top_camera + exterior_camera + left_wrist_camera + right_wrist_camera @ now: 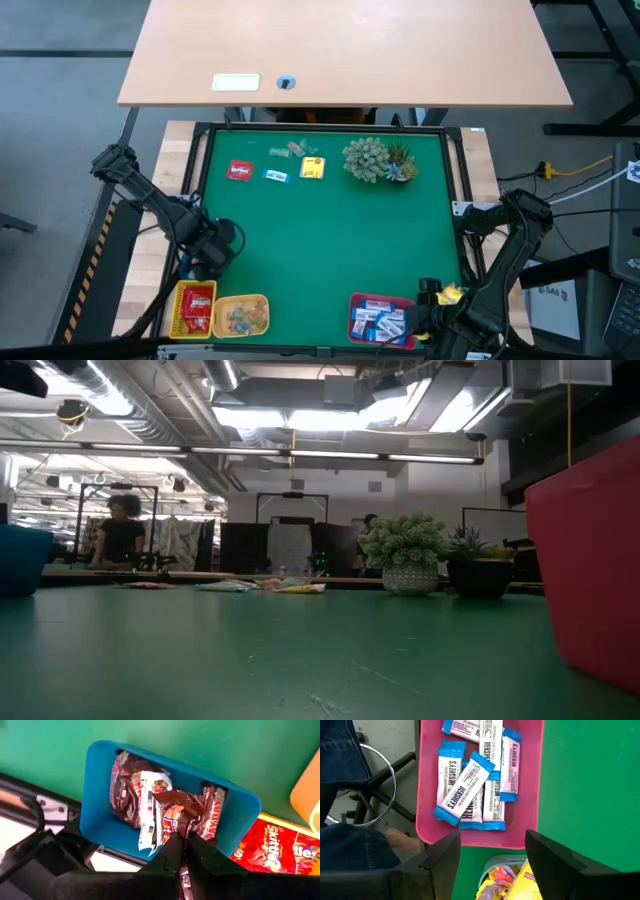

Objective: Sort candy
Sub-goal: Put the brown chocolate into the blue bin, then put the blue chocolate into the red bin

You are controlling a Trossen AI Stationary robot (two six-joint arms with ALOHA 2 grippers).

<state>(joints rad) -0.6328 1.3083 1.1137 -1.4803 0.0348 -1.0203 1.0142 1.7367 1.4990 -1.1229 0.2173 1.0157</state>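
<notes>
Below, left claw (182,842) pinching brown candy (175,810) above blue tray (100,795) (part hidden), right claw (492,852) agape, empty.

I see even, bright light from ceiling strip lamps (330,418), which flare white at the top of the low view. The green surface (320,250) shows only soft shadows. Near the low view's right edge, a red tray (590,570) is blurred.

Candy (274,172): several loose wrapped pieces near mat's far edge; rest sorted in trays.
</notes>
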